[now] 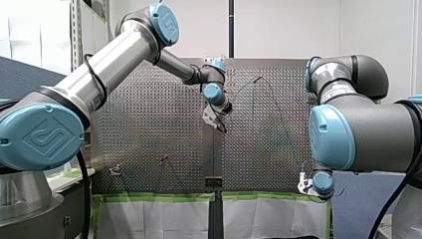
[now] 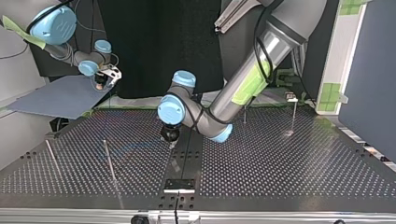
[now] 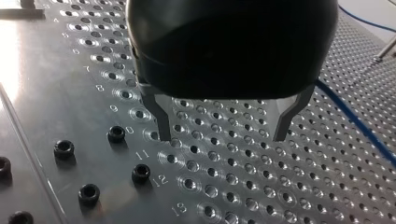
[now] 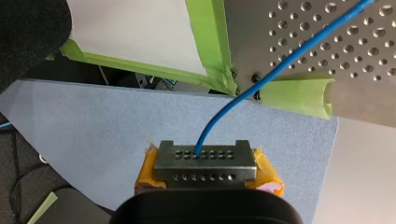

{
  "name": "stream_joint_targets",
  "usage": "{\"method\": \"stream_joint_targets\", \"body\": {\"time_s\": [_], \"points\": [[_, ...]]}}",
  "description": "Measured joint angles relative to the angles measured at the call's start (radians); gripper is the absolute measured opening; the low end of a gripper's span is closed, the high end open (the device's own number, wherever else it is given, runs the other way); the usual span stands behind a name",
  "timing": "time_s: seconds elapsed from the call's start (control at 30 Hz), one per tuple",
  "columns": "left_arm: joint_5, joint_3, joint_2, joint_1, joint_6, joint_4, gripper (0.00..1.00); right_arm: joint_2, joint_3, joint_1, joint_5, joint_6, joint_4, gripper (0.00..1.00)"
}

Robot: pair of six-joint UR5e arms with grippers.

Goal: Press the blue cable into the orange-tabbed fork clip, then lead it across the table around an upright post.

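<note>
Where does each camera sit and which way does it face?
Front: behind and above the shoulders, looking over the perforated table; my left arm and my right arm frame it.
Top: across the table, facing the arms; my left hand mid-table, my right hand beyond its edge.
Left wrist: on my left arm, looking past open fingers at the table.
Right wrist: on my right arm, past the hand gripping the blue cable.
Both wrist views show that cable.

Looks like a robotics lab or test cell: two grey-and-blue industrial arms (image 1: pixel 114 59) flanking a perforated metal tabletop (image 1: pixel 149 149), green tape (image 1: pixel 159 197) along its near edge, plain white walls (image 1: pixel 288 25) beyond, slotted metal upright (image 1: pixel 75 30) at the far left, and a black backdrop (image 2: pixel 154 46), perhaps a curtain, behind the arms.
</note>
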Motion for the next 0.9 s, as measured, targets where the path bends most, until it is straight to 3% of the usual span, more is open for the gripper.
{"method": "stream_joint_targets", "body": {"time_s": [0.53,0.9], "points": [[0.076,-0.001,0.048,-0.008,0.119,-0.118,1.0,0.001,0.0,0.018,-0.001,-0.002,0.003,0.0],[0.091,-0.001,0.074,-0.031,0.191,-0.193,1.0,0.001,0.0,0.023,-0.001,-0.002,0.003,0.0]]}}
